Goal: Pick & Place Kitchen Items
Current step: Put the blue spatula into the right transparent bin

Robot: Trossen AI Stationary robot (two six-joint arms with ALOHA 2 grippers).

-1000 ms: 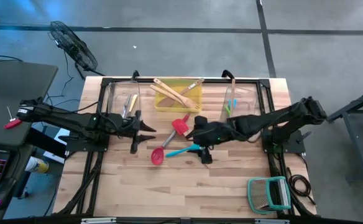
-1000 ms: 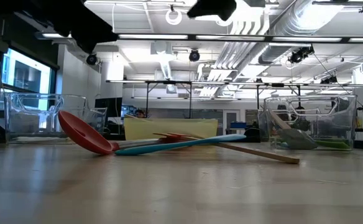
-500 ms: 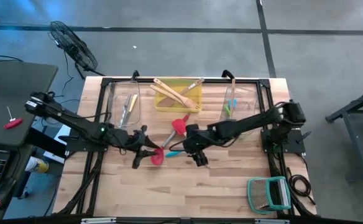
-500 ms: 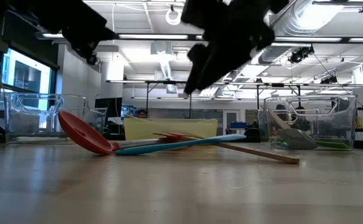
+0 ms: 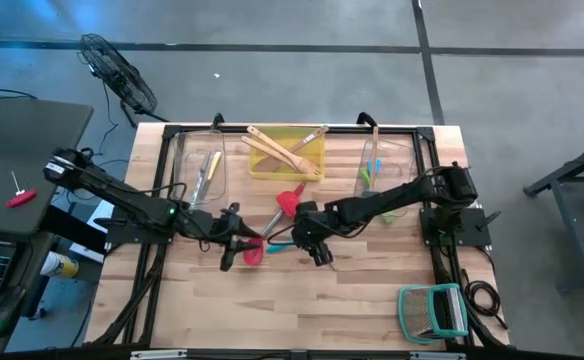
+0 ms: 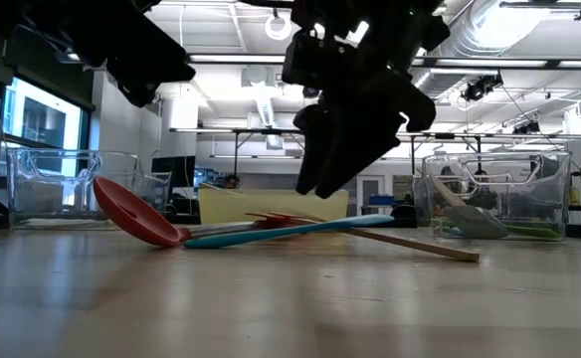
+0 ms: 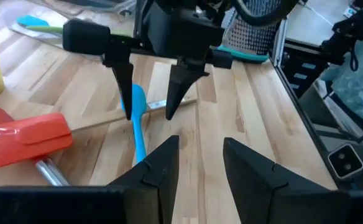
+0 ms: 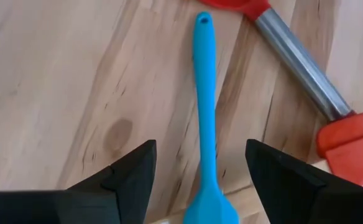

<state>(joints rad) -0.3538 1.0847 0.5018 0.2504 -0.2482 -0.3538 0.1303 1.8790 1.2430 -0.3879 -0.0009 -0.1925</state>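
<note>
The right gripper (image 8: 197, 177) has dropped lower, fingers spread astride the blue spatula (image 8: 204, 106); left gripper (image 7: 200, 165) hovers parted

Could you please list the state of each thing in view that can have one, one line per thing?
Right gripper: open, straddling the blue spatula, above it.
Left gripper: open, empty, near the red ladle.
Blue spatula: resting across a wooden handle, not held.
Red ladle: on the table, bowl tilted up.
Red spatula: lying on the table.
Yellow tray: holds wooden utensils.
Left bin: holds a yellow-handled knife.
</note>
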